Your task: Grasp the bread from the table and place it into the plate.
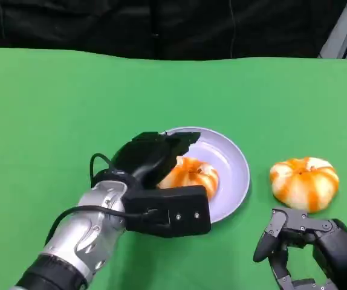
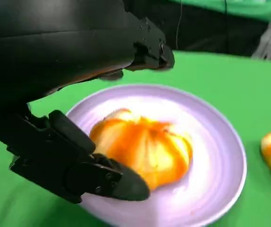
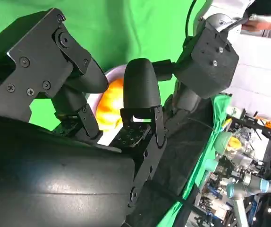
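A round orange-and-cream bread [image 1: 191, 175] lies in the lavender plate [image 1: 237, 175] at the table's middle. My left hand [image 1: 152, 160] hovers over the plate's near-left side. In the left wrist view its upper fingers [image 2: 149, 49] stand apart above the bread [image 2: 145, 146], with bare plate [image 2: 220, 161] showing between. The thumb [image 2: 102, 177] lies at the bread's near edge. A second bread [image 1: 304, 183] sits on the green table to the right of the plate. My right hand [image 1: 306, 248] is just in front of it, fingers apart and holding nothing.
The green cloth [image 1: 71, 109] covers the whole table, with a black backdrop along its far edge. In the right wrist view, my left forearm [image 3: 211, 52] shows past the right hand's fingers [image 3: 140, 90], with lab clutter beyond the table.
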`<control>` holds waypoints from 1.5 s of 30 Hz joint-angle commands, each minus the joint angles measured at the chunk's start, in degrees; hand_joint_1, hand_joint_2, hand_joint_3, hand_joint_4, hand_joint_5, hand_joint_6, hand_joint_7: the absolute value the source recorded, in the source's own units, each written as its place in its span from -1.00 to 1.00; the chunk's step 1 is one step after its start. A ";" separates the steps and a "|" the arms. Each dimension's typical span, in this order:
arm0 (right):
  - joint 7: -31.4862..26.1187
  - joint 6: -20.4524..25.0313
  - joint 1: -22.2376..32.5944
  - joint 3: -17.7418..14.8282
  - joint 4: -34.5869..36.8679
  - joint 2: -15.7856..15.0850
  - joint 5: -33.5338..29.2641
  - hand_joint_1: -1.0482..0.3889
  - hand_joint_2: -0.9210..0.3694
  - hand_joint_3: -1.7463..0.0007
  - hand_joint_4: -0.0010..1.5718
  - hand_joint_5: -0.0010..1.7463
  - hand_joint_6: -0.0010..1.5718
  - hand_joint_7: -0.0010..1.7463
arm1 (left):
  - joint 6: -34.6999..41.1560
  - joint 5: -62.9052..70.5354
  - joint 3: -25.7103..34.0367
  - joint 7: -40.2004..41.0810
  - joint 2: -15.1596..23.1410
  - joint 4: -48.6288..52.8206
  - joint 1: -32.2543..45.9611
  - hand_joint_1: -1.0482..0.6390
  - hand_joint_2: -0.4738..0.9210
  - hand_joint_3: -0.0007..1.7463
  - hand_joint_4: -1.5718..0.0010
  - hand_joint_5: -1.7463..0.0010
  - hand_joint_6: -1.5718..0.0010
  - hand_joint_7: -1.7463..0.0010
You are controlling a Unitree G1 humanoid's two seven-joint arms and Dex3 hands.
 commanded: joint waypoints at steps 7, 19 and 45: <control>0.08 -0.41 0.00 -0.54 0.03 -0.78 0.69 0.57 0.02 -0.71 0.11 1.00 0.02 0.52 | 4.33 -0.41 0.49 -6.68 4.19 -8.68 2.64 -0.71 1.00 -0.58 1.00 1.00 0.97 0.99; 0.20 -0.55 0.67 -0.49 -0.39 -0.87 0.79 0.58 0.01 -0.69 0.12 0.99 0.03 0.52 | 0.30 -7.65 8.62 -6.26 9.54 -29.72 17.88 -0.48 1.00 -0.64 0.75 0.86 0.75 0.91; -1.20 -2.05 0.76 -0.43 0.66 -1.68 -2.45 0.53 -0.03 -0.60 0.13 0.98 0.05 0.49 | -37.21 -19.01 21.74 19.27 3.29 -32.20 51.43 0.12 0.83 -0.60 0.05 -0.34 -0.25 0.38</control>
